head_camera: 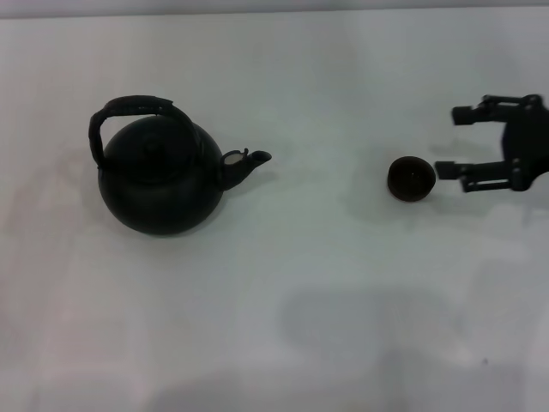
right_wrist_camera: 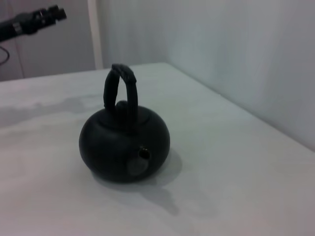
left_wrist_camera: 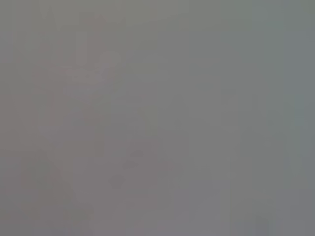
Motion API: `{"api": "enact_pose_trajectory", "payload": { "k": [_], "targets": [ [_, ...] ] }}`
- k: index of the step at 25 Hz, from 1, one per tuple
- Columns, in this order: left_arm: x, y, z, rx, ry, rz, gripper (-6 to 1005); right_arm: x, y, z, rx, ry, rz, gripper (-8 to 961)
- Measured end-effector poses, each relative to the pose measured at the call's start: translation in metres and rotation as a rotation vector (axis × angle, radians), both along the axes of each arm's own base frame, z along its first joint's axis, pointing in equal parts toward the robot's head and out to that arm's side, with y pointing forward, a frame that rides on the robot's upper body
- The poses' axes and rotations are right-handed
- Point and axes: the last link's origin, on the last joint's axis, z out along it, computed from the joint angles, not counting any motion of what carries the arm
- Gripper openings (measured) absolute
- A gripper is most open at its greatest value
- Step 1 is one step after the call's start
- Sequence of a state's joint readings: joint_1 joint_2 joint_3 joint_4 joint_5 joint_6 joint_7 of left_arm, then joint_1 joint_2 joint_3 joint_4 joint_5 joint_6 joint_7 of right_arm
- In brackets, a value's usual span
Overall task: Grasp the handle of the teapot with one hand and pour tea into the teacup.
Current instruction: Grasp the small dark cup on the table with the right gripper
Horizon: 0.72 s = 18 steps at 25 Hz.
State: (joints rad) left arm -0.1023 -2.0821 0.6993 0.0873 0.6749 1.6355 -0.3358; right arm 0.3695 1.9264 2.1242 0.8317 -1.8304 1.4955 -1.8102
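The matte-black teapot (head_camera: 161, 180) stands on the white table at the left, its spout (head_camera: 249, 161) pointing right toward the teacup. Its rough arched handle (head_camera: 129, 107) rises over the knobbed lid. The small black teacup (head_camera: 410, 178) sits at the right of centre. My right gripper (head_camera: 459, 141) is at the right edge, open, with nothing between its fingers; its nearer finger (head_camera: 453, 169) ends just right of the teacup. The right wrist view shows the teapot (right_wrist_camera: 124, 145) spout-on with its handle (right_wrist_camera: 119, 86) upright; the teacup is out of that view. The left gripper shows at the upper left of the right wrist view.
The white table (head_camera: 326, 300) spreads between teapot and teacup. The left wrist view is plain grey. The dark left gripper (right_wrist_camera: 32, 22) shows at the upper left of the right wrist view, and a pale wall (right_wrist_camera: 236, 54) runs along the table's edge.
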Motion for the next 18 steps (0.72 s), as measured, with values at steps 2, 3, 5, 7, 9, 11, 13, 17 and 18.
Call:
{"api": "enact_pose_trajectory", "payload": {
  "k": [2, 3, 5, 7, 9, 11, 13, 17, 18],
  "targets": [
    [0.000, 0.001, 0.000, 0.000, 0.000, -0.003, 620, -0.002, 0.002, -0.010, -0.005, -0.017, -0.001, 858],
    [0.001, 0.001, 0.000, 0.000, 0.001, -0.004, 620, -0.002, 0.003, -0.015, -0.006, -0.030, -0.002, 858],
    [0.001, 0.002, 0.001, 0.001, 0.003, -0.006, 620, -0.004, 0.006, -0.025, -0.013, -0.054, 0.000, 858],
    [0.001, 0.002, 0.001, 0.002, 0.004, -0.007, 620, -0.005, 0.008, -0.033, -0.020, -0.081, 0.001, 858],
    [0.001, 0.003, 0.002, 0.002, 0.006, -0.010, 620, -0.006, 0.010, -0.041, -0.028, -0.107, 0.007, 858],
    [0.002, 0.004, 0.002, 0.002, 0.007, -0.013, 620, -0.007, 0.012, -0.047, -0.034, -0.134, 0.017, 859],
    [0.001, 0.005, 0.003, 0.002, 0.007, -0.012, 620, -0.008, 0.014, -0.052, -0.035, -0.157, 0.022, 859],
    [0.001, 0.005, 0.003, 0.000, 0.007, -0.010, 620, -0.008, 0.017, -0.056, -0.028, -0.188, 0.029, 859],
    [0.001, 0.005, 0.002, 0.000, 0.007, -0.010, 620, -0.008, 0.018, -0.056, -0.023, -0.193, 0.031, 859]
  ]
}}
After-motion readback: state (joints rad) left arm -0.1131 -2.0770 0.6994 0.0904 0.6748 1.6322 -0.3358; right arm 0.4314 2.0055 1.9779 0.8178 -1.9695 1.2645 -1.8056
